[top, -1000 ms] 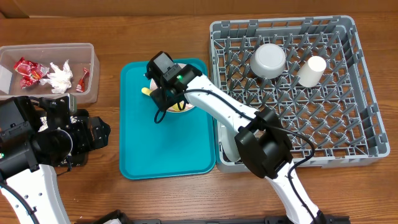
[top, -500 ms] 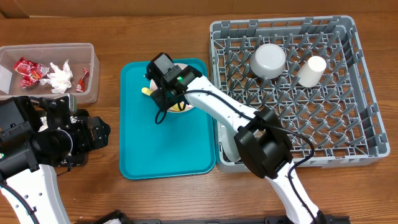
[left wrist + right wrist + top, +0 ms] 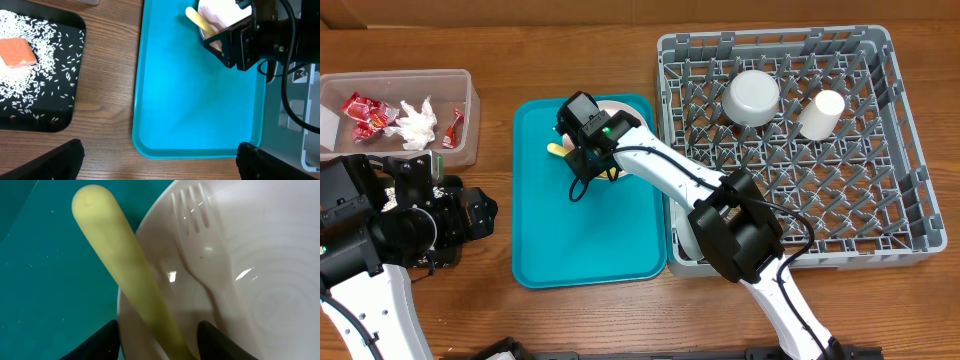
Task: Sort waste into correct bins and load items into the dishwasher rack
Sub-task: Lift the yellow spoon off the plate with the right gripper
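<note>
Right tool (image 3: 159, 336) is half spread around the yellow handle (image 3: 125, 265), not pinching it yet. That handle lies across the rim of the plate (image 3: 260, 290) on the tray (image 3: 35, 280), next to a fork (image 3: 200, 255). My left tool (image 3: 160, 159) hangs spread wide, empty.

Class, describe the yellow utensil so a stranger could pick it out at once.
Find the teal tray left of the big grey rack. A pale plate sits at its far edge, and the yellow utensil lies across that plate's rim. Unlike the white fork beside it, it is yellow with a thick rounded end.
</note>
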